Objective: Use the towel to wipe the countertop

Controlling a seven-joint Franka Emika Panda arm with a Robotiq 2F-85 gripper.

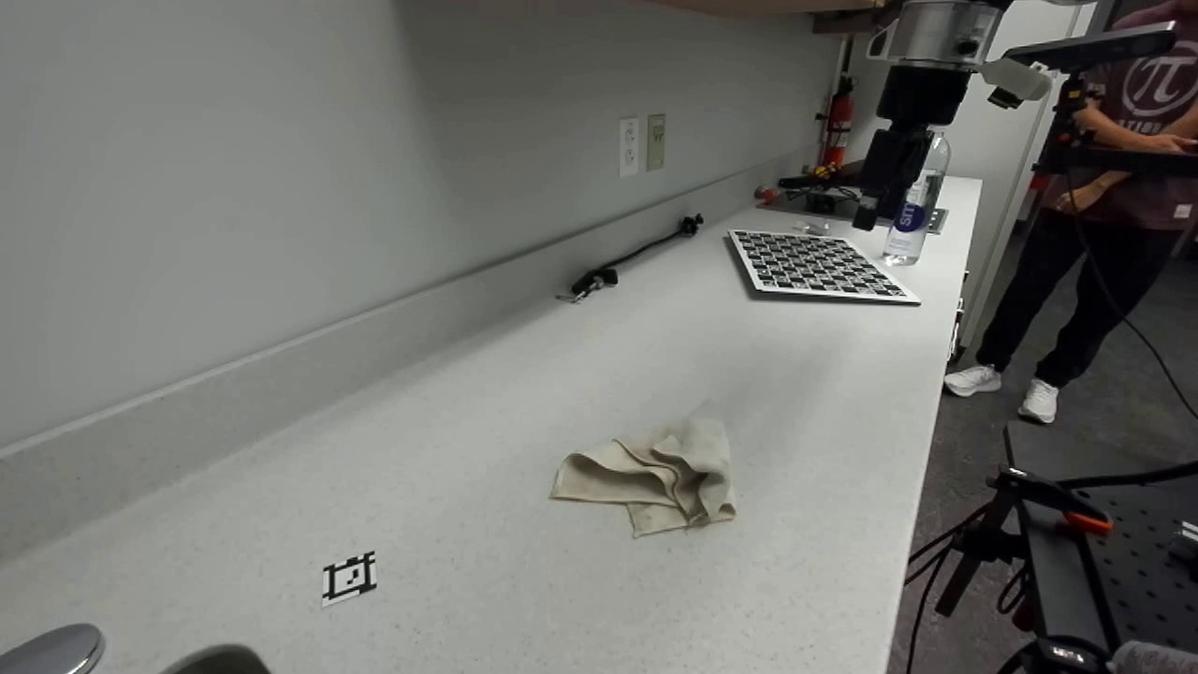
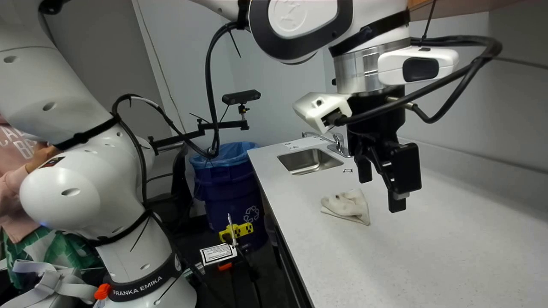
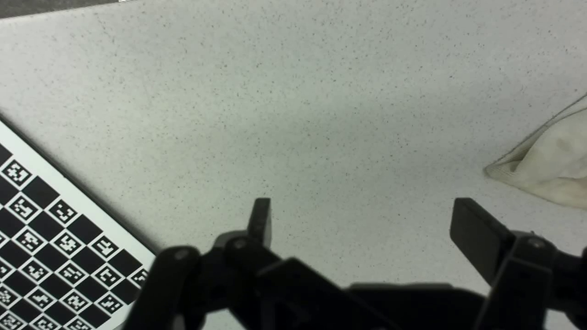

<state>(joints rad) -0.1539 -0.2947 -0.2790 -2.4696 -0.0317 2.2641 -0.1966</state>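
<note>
The towel, a crumpled beige cloth, lies on the countertop, a long light-grey surface, in both exterior views. Only a folded corner of the towel shows at the right edge of the wrist view. My gripper hangs above the countertop, apart from the towel. Seen from the wrist, the gripper is wide open, with bare speckled countertop beneath and nothing between its fingers.
A black-and-white checkered board lies flat near a clear water bottle. Along the backsplash rests a black cable with a clamp. A sink and faucet occupy the far end. A small printed marker sits on the surface.
</note>
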